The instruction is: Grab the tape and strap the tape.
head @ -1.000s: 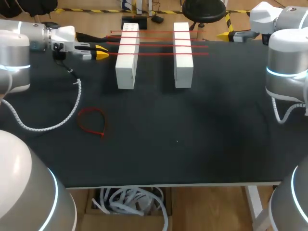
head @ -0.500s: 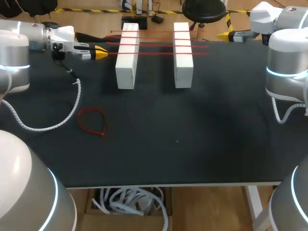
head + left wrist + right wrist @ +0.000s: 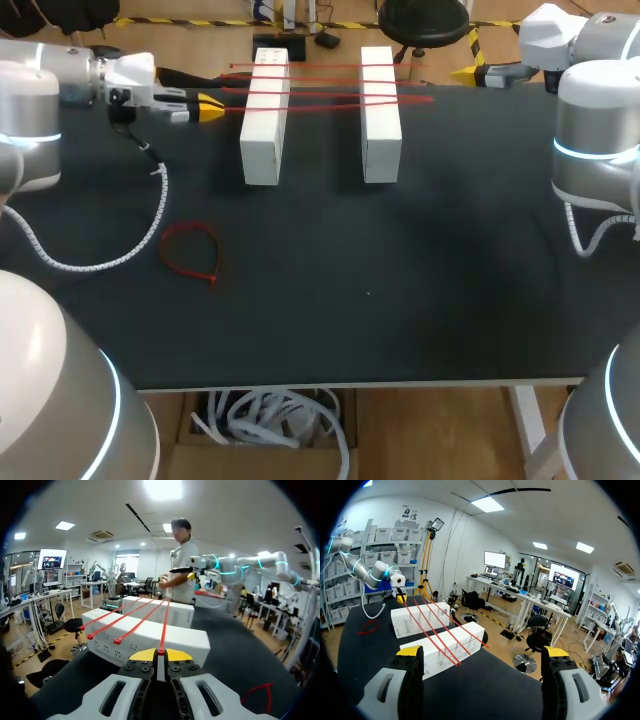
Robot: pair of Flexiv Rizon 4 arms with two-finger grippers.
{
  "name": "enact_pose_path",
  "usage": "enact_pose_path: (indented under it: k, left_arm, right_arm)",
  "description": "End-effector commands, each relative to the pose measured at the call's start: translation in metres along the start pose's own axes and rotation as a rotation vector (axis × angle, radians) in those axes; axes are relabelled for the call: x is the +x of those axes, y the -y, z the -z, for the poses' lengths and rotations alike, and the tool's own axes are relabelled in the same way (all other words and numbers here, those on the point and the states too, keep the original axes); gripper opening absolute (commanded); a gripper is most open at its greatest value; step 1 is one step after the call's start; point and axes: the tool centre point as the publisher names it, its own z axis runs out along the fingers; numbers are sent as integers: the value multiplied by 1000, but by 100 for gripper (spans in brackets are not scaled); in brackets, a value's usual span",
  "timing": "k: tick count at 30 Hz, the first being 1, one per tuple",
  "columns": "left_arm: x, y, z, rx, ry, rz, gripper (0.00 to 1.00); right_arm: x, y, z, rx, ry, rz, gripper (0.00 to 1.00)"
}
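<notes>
Left gripper (image 3: 161, 654) is pinching the end of a red strap (image 3: 163, 627) laid across two white blocks (image 3: 262, 140). Right gripper (image 3: 482, 651) is spread wide.

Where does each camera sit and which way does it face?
Head view: above and behind, looking down on the black table; both grey arms enter from the sides.
Left wrist view: behind the left gripper, facing along the red straps over two white blocks toward the right arm.
Right wrist view: behind the open right gripper, facing back across.
All share blocks and straps.
</notes>
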Motion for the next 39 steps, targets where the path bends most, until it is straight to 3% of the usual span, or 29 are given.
enact_pose_path:
  k: [1, 10, 21, 30, 39]
  left_arm:
    - [2, 4, 0, 3, -13, -4, 0]
    - [8, 29, 2, 65, -28, 8, 0]
    - [15, 84, 8, 217, -30, 9, 0]
    - [25, 120, 8, 253, -27, 2, 0]
    - [28, 158, 6, 354, -25, 52, 0]
  right_arm:
    - [0, 0, 0, 0, 0, 0, 100]
    - [0, 0, 0, 0, 0, 0, 100]
    - [0, 0, 0, 0, 0, 0, 100]
    - [0, 0, 0, 0, 0, 0, 100]
    - [0, 0, 0, 0, 0, 0, 100]
